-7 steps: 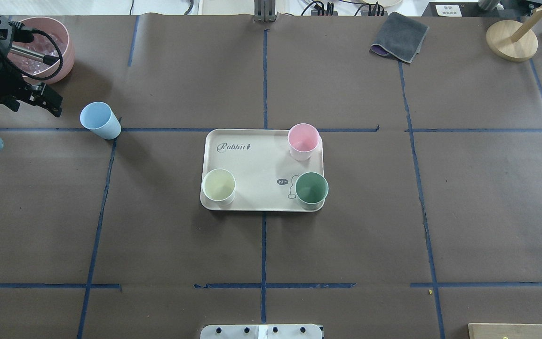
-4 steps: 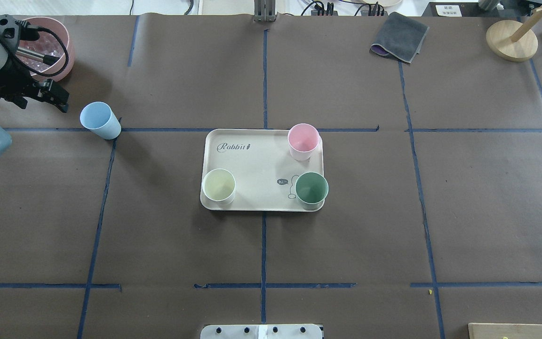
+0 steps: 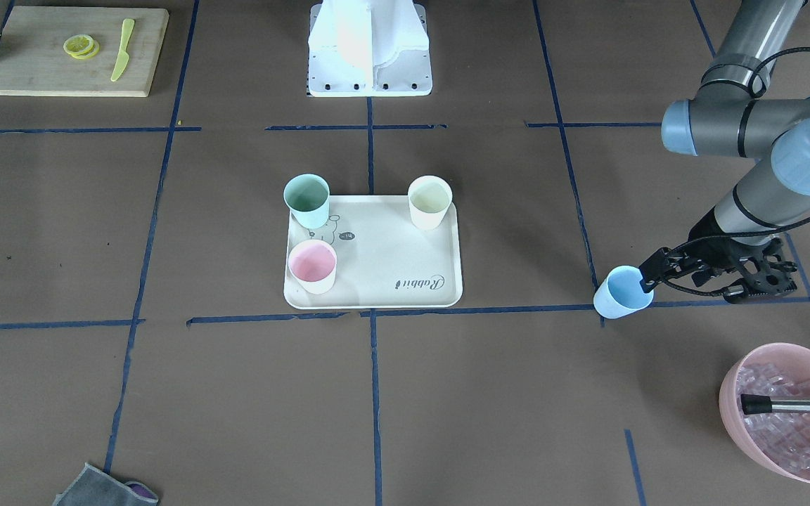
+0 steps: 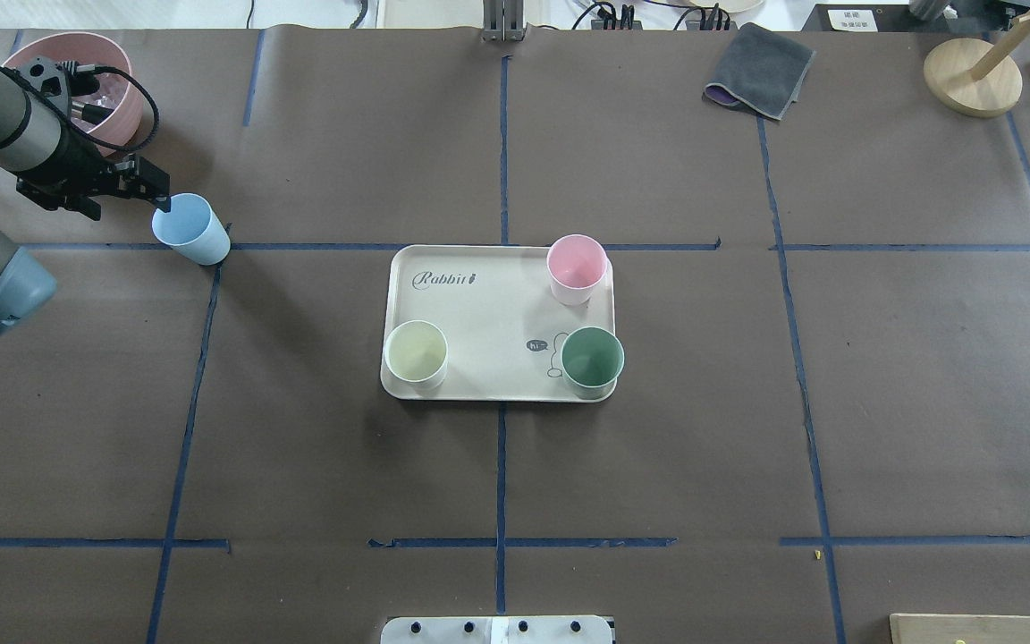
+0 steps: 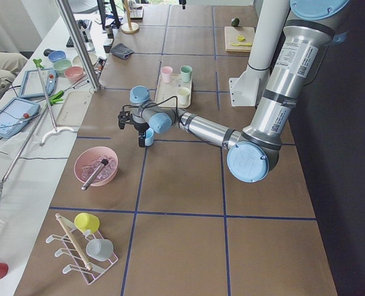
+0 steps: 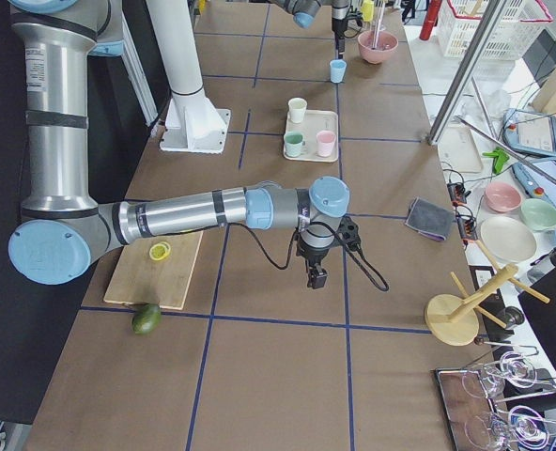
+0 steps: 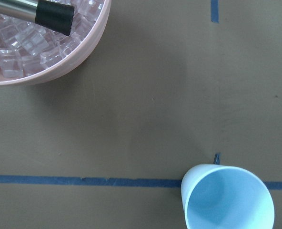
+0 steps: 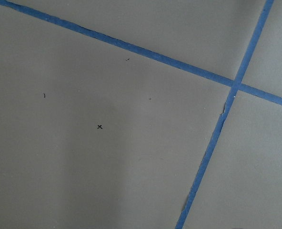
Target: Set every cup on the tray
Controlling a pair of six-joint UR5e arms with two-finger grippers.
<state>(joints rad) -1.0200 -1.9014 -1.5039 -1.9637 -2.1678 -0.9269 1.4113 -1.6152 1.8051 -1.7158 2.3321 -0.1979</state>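
Only readable stuff is on the tray (image 4: 488, 313): "Rabbit" in script near one corner, plus a tiny dark speech bubble (image 4: 536, 345) saying "hi" beside the bear drawing (image 4: 557, 360). There's a white card (image 4: 852, 18) past the bench's (image 4: 300, 447) far edge, but its print is too small to read.

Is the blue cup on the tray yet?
No, the blue cup stands on the table, well apart from the tray.

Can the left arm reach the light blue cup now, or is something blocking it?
Probably yes: the left gripper hovers close beside the light blue cup, nothing stands between them, and the pink bowl sits aside.
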